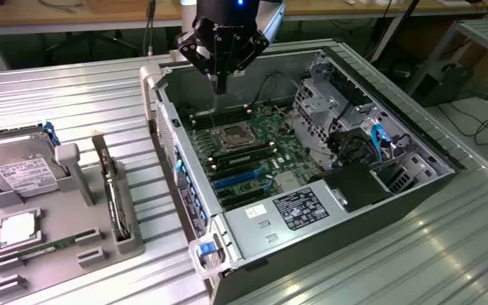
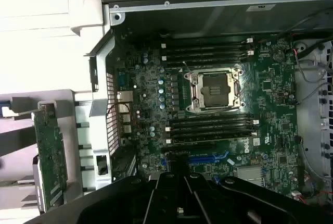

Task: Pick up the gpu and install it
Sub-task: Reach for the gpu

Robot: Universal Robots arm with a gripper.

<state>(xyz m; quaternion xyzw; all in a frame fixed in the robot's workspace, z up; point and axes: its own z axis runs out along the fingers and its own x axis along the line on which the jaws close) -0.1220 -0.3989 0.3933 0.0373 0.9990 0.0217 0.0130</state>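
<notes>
The gpu (image 1: 114,194) stands on edge in a slot of the grey holder (image 1: 100,251) at the exterior view's left, thin and dark from this angle. The wrist view shows the gpu (image 2: 50,156) as a green card upright beside the case wall. My gripper (image 1: 220,86) hangs over the far end of the open computer case (image 1: 371,197), well apart from the gpu. Its fingers are shut, point down and hold nothing. In the wrist view the gripper (image 2: 179,182) sits above the motherboard (image 2: 270,104), near the blue slots (image 2: 208,159).
A silver hard drive (image 1: 20,168), a processor chip (image 1: 17,229) and a narrow RAM stick (image 1: 45,248) also sit on the holder. Inside the case are the empty processor socket (image 2: 216,91), black memory slots (image 2: 208,125), a drive cage (image 1: 329,95) and cables (image 1: 380,143). Ribbed metal tabletop (image 1: 413,254) surrounds the case.
</notes>
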